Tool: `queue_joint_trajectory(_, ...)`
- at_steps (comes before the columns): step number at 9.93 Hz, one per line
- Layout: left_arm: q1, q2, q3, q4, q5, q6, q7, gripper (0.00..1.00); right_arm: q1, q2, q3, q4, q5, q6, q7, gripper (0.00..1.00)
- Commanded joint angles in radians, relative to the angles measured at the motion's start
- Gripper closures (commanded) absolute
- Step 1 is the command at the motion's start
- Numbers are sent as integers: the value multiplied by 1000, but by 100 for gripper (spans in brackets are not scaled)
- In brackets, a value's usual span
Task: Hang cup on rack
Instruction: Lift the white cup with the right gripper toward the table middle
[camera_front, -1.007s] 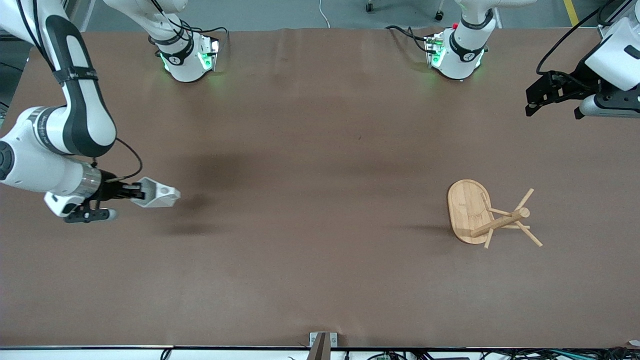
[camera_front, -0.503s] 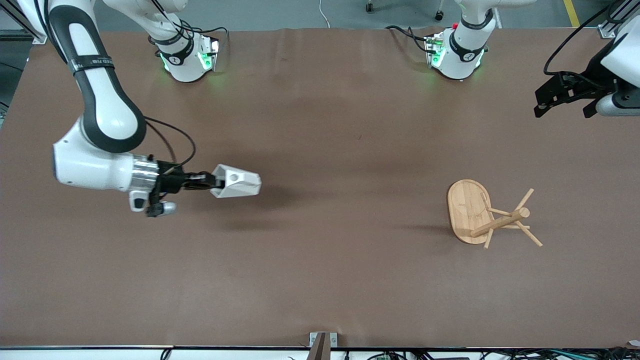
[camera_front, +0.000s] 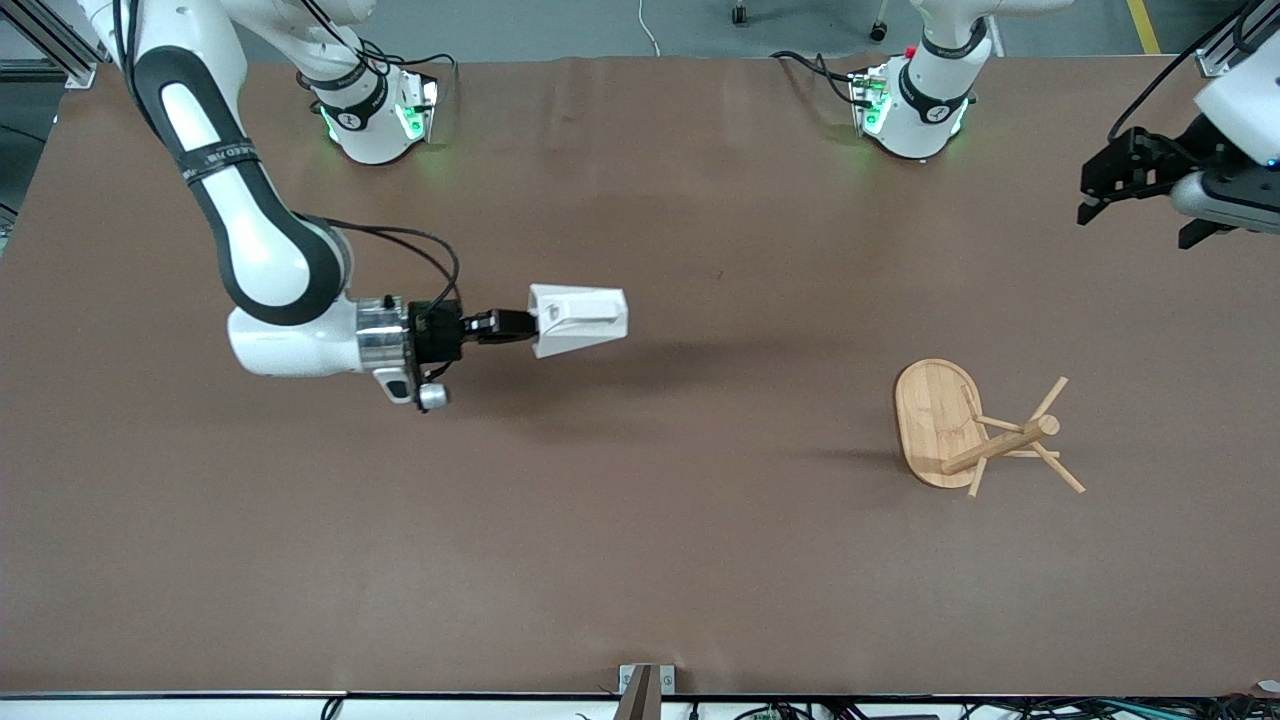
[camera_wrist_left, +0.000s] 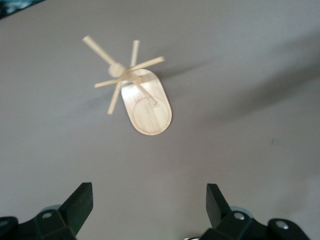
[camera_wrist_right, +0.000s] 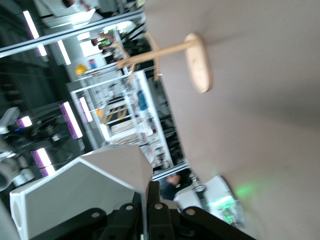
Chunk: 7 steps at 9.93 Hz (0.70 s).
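White cup (camera_front: 580, 319) up in the air over mid-desk (camera_front: 640, 560), lying sideways, clamped in the right gripper (camera_front: 522, 325) jaws, rack (camera_front: 975, 428) standing toward the left arm's end, well apart, left gripper (camera_front: 1110, 185) waiting above that end, jaws wide

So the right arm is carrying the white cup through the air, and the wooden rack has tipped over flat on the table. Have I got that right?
Not quite. The rack stands upright on its oval base; the high front camera only makes its post look slanted, and the right wrist view shows the base flat on the table. The rest holds: the right gripper is shut on the cup, held in the air.
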Motion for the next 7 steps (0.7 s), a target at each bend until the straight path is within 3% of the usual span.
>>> queue_joint_trajectory(1, -6, 38, -88, -38, -4, -9, 165, 0, 22, -9, 36, -11, 93, 4, -5, 100)
queue_joint_trajectory(4, -8, 78, -151, -57, -200, -9, 262, 1, 42, -9, 129, -11, 133, 121, -5, 100)
queue_joint_trajectory(7, -11, 172, -292, -47, -279, 2, 297, 1, 45, -9, 140, -17, 137, 128, -5, 100)
